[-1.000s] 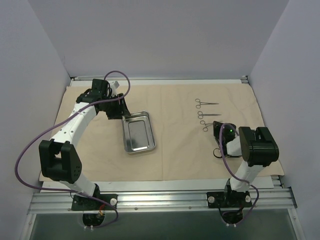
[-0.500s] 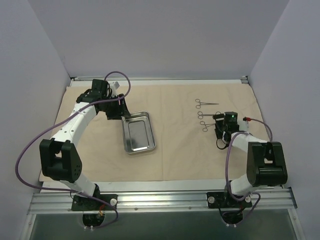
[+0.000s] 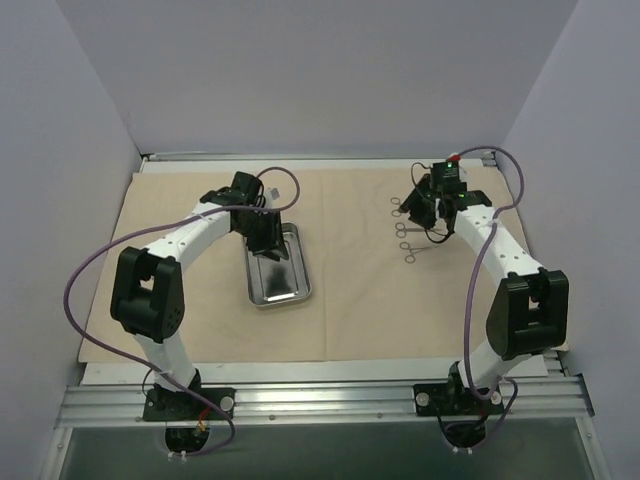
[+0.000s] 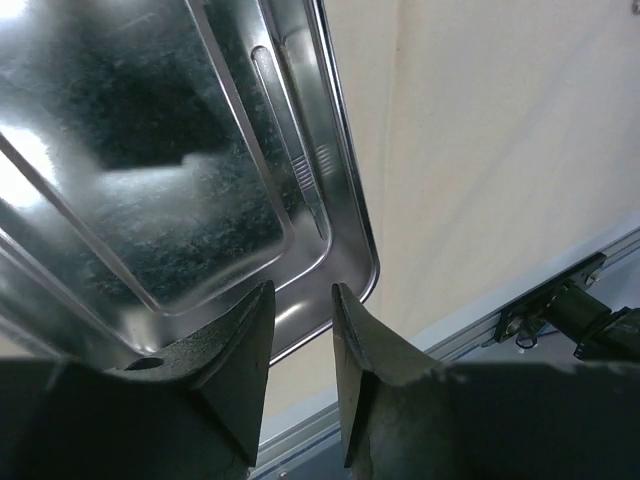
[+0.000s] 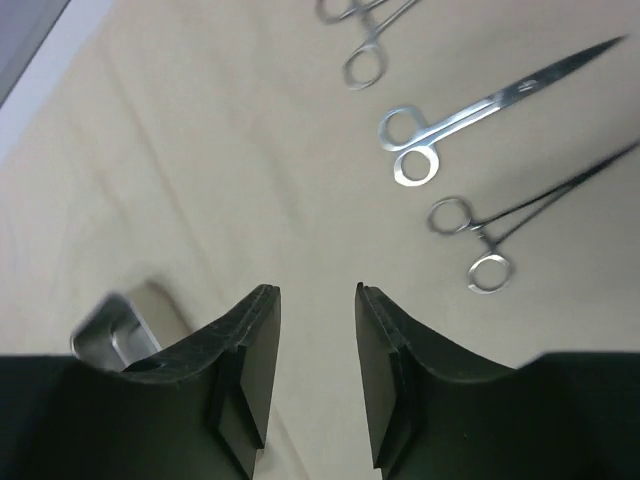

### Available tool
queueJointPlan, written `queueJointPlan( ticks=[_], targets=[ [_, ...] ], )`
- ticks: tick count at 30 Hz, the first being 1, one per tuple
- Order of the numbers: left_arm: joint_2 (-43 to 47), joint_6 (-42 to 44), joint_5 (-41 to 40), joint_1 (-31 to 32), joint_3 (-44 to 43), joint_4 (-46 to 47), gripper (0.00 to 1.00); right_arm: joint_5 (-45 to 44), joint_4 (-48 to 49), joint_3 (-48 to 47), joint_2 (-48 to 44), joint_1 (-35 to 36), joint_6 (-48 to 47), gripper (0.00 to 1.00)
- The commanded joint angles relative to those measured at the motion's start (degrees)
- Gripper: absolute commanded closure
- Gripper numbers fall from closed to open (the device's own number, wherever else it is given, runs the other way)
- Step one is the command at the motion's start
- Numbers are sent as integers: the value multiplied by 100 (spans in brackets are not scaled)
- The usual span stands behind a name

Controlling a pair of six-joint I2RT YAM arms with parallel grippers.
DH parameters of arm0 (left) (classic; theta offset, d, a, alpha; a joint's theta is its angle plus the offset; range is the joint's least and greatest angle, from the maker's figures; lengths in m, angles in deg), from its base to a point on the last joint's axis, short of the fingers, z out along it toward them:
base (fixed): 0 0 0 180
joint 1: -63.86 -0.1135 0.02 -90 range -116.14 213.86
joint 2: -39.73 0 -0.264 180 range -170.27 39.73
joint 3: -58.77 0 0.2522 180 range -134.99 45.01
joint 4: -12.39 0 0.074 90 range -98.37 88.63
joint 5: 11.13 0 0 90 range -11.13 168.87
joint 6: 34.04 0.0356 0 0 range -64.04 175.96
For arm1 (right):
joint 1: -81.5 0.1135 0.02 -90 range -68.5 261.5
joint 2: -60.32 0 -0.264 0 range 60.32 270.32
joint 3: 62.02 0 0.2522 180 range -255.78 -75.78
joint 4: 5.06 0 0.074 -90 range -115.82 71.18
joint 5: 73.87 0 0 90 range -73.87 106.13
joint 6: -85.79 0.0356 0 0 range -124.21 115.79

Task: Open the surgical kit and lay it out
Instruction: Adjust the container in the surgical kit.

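Status at this frame, everything referenced to the steel tray:

- Beige cloth wrap lay opened flat on the counter, under the tray and well beyond it on all sides. I'd call the unwrapping step done.
- Left end effector hung over the tray's far end, pointing down into it. The fingers were a narrow gap apart with nothing between them, so it was open and empty.
- The wrist view showed a slim ribbed instrument lying inside the tray along one side wall. I couldn't tell its type. It's probably why the left arm was parked there: my guess is that piece had yet to come out, and being tight to the wall it looked awkward to pinch.
- Three ring-handled instruments lay on the cloth well right of the tray, in a near-to-far column and apart from each other. That spacing looked deliberate, for layout.
- In the wrist view the scissors sat between the forceps and a third piece cut off by the frame edge.
- Right end effector hovered above that column, right of the tray. Its fingers were parted, gripping nothing and touching nothing.
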Motion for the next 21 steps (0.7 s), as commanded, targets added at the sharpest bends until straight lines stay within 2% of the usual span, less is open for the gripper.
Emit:
queueJointPlan(
  ticks=[1,4,7,15,21],
  targets=[
    [-355,-315,184,104,-291,126,62,959,-362,-356,202,518,-916,64],
    [-417,-218,-114,157,-502,-181,61,1225,-167,-646,623,1036,-986,57],
    [-365,-104,-404,96,-590,-358,51,1531,35,-919,1089,1492,-1021,51],
    [-215,327,-1195,-71,-968,-1078,41,1822,9,-1709,1986,2434,-1285,50],
    [4,520,-1582,-642,-486,-1202,40,1814,-244,-2044,2312,2681,-1355,50]
  ],
)
